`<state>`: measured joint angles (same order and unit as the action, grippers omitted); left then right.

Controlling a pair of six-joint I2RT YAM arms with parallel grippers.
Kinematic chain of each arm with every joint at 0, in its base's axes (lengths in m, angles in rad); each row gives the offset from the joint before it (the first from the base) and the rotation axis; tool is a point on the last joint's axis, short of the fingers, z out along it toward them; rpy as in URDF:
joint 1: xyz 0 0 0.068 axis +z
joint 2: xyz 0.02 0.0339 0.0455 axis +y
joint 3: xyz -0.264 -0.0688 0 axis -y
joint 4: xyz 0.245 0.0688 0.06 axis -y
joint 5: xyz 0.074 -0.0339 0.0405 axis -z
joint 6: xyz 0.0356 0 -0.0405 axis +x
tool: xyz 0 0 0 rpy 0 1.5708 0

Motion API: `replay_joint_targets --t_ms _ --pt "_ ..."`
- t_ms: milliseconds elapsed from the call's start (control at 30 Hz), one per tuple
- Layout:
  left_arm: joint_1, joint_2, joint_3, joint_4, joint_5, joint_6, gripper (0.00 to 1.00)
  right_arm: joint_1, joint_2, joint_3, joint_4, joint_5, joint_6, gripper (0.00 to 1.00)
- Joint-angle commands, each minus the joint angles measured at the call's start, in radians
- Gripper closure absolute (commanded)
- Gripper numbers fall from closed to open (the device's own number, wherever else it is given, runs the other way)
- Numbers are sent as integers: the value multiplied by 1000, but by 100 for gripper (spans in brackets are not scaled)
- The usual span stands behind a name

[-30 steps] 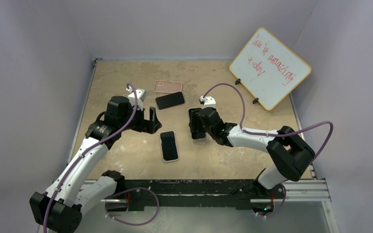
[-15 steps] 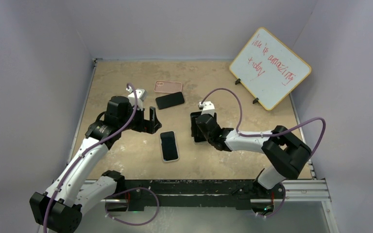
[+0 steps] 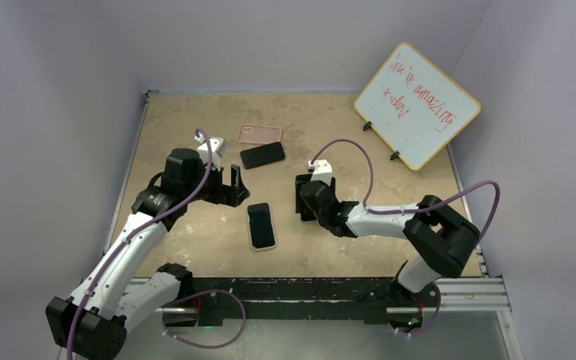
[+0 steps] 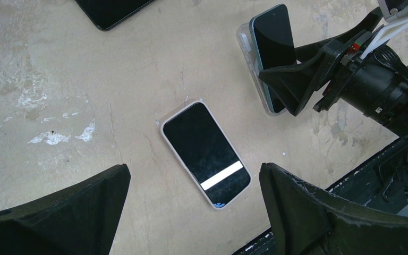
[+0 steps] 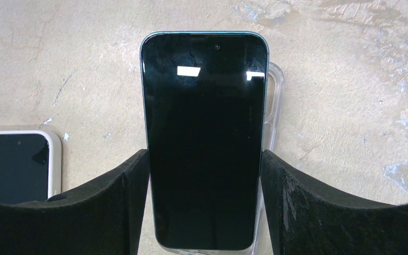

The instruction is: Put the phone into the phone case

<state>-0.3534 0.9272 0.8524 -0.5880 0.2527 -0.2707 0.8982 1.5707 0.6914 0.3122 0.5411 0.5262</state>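
My right gripper point(image 5: 204, 159) is shut on a dark phone with teal edges point(image 5: 204, 106), its fingers point(image 5: 119, 196) pressing both long sides. The phone lies slightly off to the left over a clear case point(image 5: 274, 106) on the table; the case's rim shows past the phone's right side. In the top view this gripper point(image 3: 307, 199) is at the table's middle. The left wrist view shows the phone point(image 4: 273, 40) and the clear case point(image 4: 243, 42) too. My left gripper point(image 3: 236, 186) is open and empty, hovering above a phone in a white case point(image 4: 205, 154).
The white-cased phone point(image 3: 261, 225) lies left of my right gripper. A bare black phone point(image 3: 262, 155) and a pink case point(image 3: 260, 134) lie farther back. A whiteboard point(image 3: 418, 105) stands at the back right. The table's front rail point(image 3: 330, 289) is near.
My right gripper has lowered slightly with the phone and is still over the clear case in the top view. The left arm has not moved.
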Motion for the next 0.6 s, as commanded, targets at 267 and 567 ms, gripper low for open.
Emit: replay_joint_targets --t_ms 267,567 --pt "13 -16 1 22 -4 -10 2 32 18 1 -80 123 138 39" --pt "14 -13 2 19 -18 -12 2 32 -1 11 -136 124 175 25"
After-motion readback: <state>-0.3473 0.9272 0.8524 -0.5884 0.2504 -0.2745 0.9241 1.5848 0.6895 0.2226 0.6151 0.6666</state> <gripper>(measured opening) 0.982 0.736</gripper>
